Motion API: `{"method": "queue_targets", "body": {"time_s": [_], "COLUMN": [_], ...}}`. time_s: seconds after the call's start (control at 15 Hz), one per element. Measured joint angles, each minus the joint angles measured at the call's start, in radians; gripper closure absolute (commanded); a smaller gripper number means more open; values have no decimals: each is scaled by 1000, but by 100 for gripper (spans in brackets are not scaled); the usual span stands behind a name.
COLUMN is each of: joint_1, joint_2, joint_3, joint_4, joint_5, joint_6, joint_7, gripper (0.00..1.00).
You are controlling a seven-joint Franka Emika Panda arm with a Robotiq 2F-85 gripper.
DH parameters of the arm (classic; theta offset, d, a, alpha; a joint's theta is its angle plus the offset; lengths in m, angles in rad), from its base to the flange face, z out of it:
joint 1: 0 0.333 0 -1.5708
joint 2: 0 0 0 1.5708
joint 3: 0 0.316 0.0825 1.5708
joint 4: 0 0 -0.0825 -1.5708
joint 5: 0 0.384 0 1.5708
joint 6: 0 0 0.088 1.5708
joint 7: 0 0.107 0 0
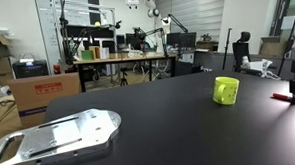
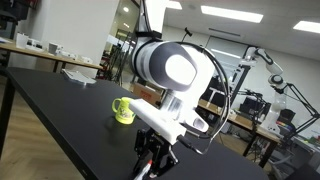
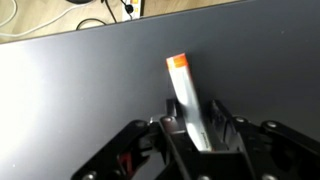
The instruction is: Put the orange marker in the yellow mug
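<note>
End effector [image 3: 195, 118] seemingly clamped on orange marker [image 3: 183, 85], yellow mug [image 1: 225, 91] well apart

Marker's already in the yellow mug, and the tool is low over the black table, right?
No: the orange marker is not in the yellow mug; the wrist view shows it between the fingers of the tool. The rest holds.

White rounded arm [image 2: 168, 68] w/ black cables [image 2: 207, 62], black gripper [image 3: 197, 128].
</note>
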Motion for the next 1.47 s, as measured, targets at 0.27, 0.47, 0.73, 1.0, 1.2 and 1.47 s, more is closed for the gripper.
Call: {"method": "queue_targets", "body": {"time_s": [0.27,0.47,0.73,1.0,1.2,1.47], "joint_1": [36,48,46,34,24,17], "joint_2": [-8,-8,-16,-27,-27,-26], "joint_3": [-25,-28,-15,-2,-1,6], "joint_4": [28,59,169,327,448,589], "joint_5": [28,79,205,355,462,612], "joint_6": [-124,-157,-339,-610,-821,-1108], "joint_7": [141,215,273,301,336,397], "gripper": [95,95,95,95,95,95]}}
